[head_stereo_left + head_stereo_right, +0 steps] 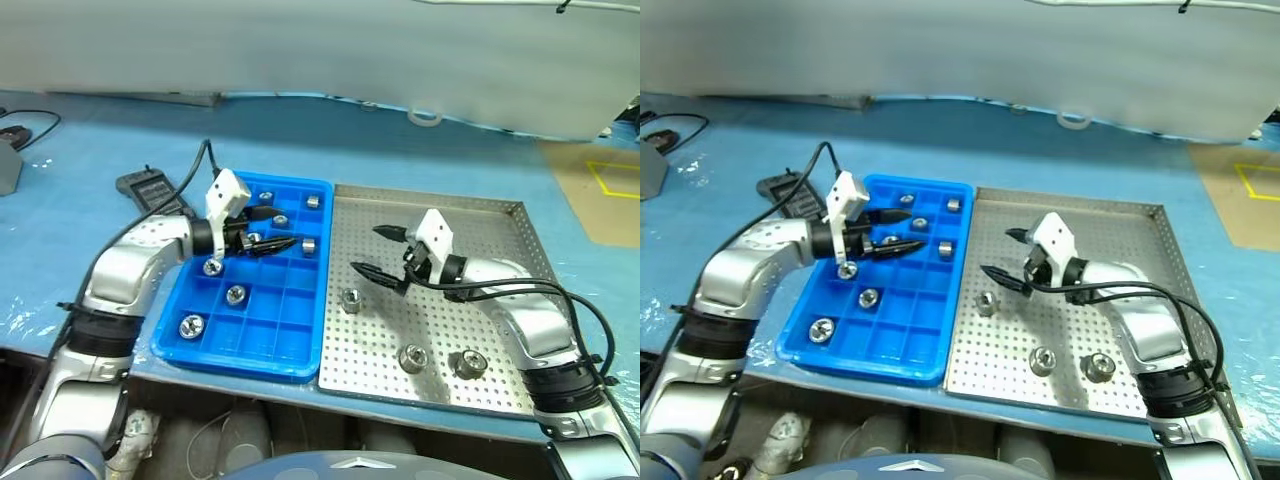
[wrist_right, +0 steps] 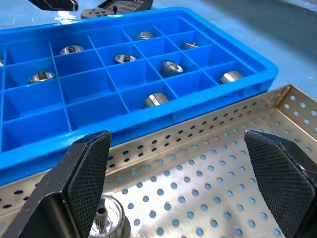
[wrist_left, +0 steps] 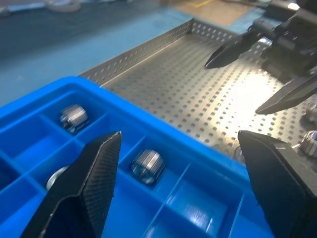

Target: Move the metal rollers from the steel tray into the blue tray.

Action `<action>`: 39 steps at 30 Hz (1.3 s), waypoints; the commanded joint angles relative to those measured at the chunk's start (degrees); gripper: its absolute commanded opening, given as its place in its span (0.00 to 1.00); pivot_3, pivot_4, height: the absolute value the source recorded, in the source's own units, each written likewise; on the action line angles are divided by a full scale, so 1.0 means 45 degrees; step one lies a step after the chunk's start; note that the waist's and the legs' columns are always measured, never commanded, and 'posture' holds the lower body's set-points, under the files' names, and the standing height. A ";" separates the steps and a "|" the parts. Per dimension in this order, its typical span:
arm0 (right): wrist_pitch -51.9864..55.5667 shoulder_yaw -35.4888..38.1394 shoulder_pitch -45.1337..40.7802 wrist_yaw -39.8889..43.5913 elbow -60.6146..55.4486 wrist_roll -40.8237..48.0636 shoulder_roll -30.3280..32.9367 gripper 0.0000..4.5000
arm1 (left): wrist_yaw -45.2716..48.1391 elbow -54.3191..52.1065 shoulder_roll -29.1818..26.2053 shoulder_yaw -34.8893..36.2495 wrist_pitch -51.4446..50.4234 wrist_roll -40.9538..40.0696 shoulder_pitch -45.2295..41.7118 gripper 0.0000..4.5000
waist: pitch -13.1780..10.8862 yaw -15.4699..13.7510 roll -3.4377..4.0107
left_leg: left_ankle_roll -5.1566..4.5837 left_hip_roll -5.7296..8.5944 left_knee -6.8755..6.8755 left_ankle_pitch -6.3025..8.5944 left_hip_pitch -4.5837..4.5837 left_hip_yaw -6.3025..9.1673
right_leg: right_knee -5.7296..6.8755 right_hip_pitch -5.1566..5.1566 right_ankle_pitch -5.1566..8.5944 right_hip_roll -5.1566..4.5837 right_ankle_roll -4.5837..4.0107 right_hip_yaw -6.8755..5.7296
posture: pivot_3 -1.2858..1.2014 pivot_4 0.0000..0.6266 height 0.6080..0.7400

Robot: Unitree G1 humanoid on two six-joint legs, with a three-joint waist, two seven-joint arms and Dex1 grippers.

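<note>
Beside blue tray (image 1: 300,365): black controller (image 1: 150,190), cable (image 1: 197,160) trailing

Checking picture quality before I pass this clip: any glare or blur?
Left wrist view: bright glare on the steel tray floor; the near fingers look soft. Right wrist view: the blue tray sharp, a roller at the bottom edge blurred. Head views: even light.

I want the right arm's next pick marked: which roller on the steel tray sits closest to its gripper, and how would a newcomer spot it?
Find the steel tray beside the blue tray. Three metal rollers lie on it; this roller stands alone near the edge bordering the blue tray, just below the open right gripper. The other two sit paired at the near rim.
</note>
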State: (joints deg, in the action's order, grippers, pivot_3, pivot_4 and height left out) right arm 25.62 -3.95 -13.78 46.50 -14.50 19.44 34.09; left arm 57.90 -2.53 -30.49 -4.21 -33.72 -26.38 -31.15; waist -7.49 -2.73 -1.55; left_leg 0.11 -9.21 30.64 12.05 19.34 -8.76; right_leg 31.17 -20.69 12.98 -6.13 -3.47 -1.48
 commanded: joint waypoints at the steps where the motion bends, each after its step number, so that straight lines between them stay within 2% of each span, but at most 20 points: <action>1: 0.0813 0.0846 0.0647 0.0505 -0.1459 0.1087 0.0622 1.00 | 0.1024 -0.0051 0.0629 -0.0413 0.0135 -0.0725 -0.0530 0.88 | 0.0001 0.0041 -0.0001 | -0.0006 0.0000 0.0003 0.0004 0.0001 -0.0002 | -0.0003 0.0000 0.0000 -0.0001 -0.0001 0.0003 | 0.47 0.24 1.00; 5: 0.1417 0.0618 0.1856 0.0941 -0.2684 0.1395 0.1335 1.00 | 0.2155 0.0806 0.1239 -0.1284 0.0464 -0.0526 -0.0738 0.88 | 0.0001 0.0132 0.0007 | -0.0030 -0.0012 0.0003 0.0009 -0.0005 -0.0010 | -0.0008 -0.0001 0.0000 0.0004 0.0000 0.0003 | 0.45 0.24 1.00; 11: 0.0933 -0.0049 0.2473 0.0444 -0.2400 0.0601 0.1007 1.00 | 0.2021 0.1472 0.1701 -0.1307 0.0030 -0.0615 -0.0845 0.88 | -0.0001 0.0459 0.0009 | -0.0027 -0.0036 0.0003 0.0014 -0.0003 -0.0024 | -0.0008 -0.0021 -0.0004 0.0016 0.0010 0.0000 | 0.44 0.24 1.00; 18: 0.0028 -0.0906 0.1399 0.0546 -0.0360 -0.0211 0.0246 1.00 | 0.1436 0.0212 0.0332 -0.0152 -0.1167 -0.1070 -0.0577 0.88 | -0.0004 0.0482 0.0015 | -0.0015 -0.0045 0.0003 0.0009 0.0024 -0.0025 | 0.0010 -0.0065 -0.0006 0.0020 0.0012 -0.0003 | 0.47 0.24 1.00; 22: -0.0514 -0.1319 0.0936 0.0853 0.0620 -0.0577 0.0074 1.00 | 0.0782 0.0006 0.0164 0.0174 -0.1647 -0.1146 -0.0675 0.88 | -0.0009 0.0339 0.0023 | -0.0035 -0.0038 0.0009 -0.0011 0.0066 -0.0021 | 0.0013 -0.0083 -0.0006 0.0020 0.0007 -0.0012 | 0.48 0.24 1.00; 29: -0.1123 -0.2115 0.0352 0.1380 0.1781 -0.1081 -0.0402 1.00 | 0.0766 -0.0189 -0.0875 0.0814 -0.1902 -0.1205 -0.0276 0.88 | -0.0013 0.0390 0.0029 | -0.0095 -0.0030 0.0075 0.0006 0.0127 -0.0008 | 0.0042 -0.0112 -0.0007 0.0016 0.0004 -0.0014 | 0.49 0.24 1.00; 38: -0.1038 -0.2245 -0.0075 0.1560 0.2504 -0.1278 -0.1031 1.00 | 0.0580 -0.0347 -0.1010 0.0947 -0.1937 -0.1372 -0.0029 0.88 | -0.0017 0.0334 0.0034 | -0.0094 -0.0029 0.0099 0.0008 0.0130 -0.0004 | 0.0053 -0.0108 -0.0006 0.0010 0.0002 -0.0017 | 0.49 0.24 1.00; 39: -0.0944 -0.2222 -0.0067 0.1589 0.2509 -0.1240 -0.1069 0.96 | 0.0562 -0.0337 -0.0998 0.0925 -0.1920 -0.1359 -0.0015 0.89 | -0.0017 0.0339 0.0034 | -0.0094 -0.0029 0.0099 0.0008 0.0130 -0.0004 | 0.0055 -0.0110 -0.0006 0.0010 0.0002 -0.0017 | 0.49 0.24 1.00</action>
State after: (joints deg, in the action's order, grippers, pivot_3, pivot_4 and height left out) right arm 21.27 -14.29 -13.28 53.05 -2.66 13.01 29.39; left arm 60.62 -1.89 -34.69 -1.44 -42.75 -31.45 -31.01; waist -7.57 -1.20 -1.40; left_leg -0.31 -9.35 31.09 12.08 19.93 -8.77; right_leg 31.42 -21.18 12.96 -6.09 -3.46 -1.56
